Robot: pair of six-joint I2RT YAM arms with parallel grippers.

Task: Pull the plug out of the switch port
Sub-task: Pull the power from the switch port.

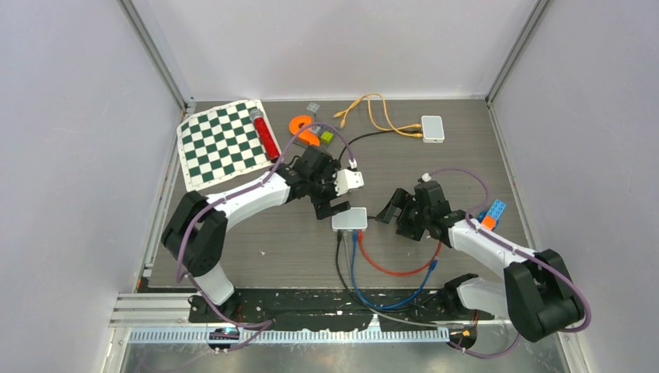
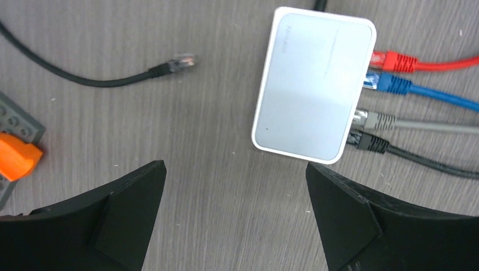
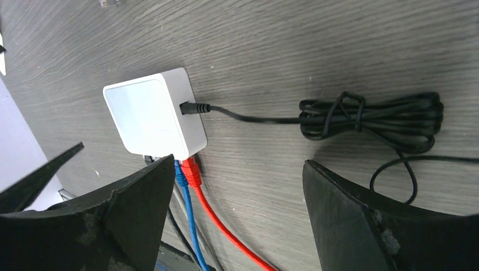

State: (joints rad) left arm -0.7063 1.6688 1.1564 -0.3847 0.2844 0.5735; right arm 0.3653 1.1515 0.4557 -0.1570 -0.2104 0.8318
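The white switch [image 1: 350, 219] lies flat mid-table between both arms. In the left wrist view the switch [image 2: 313, 84] has a red plug [image 2: 395, 61], a blue plug [image 2: 390, 83], a grey plug [image 2: 375, 120] and a black plug [image 2: 370, 141] seated in one side. My left gripper [image 2: 234, 169] is open just short of its near corner and holds nothing. The right wrist view shows the switch [image 3: 152, 113] with the red plug [image 3: 193, 170] and blue plug [image 3: 181, 172] beside my left finger. My right gripper [image 3: 237, 164] is open and holds nothing.
A loose black cable end [image 2: 175, 64] lies behind the switch. A black power lead [image 3: 195, 108] runs to a coiled bundle [image 3: 373, 116]. A chessboard [image 1: 225, 142], a red tube [image 1: 266, 136], an orange ring [image 1: 301, 128] and a second white box [image 1: 432, 128] with yellow cables sit at the back. Blue and orange bricks [image 1: 491, 214] lie at the right.
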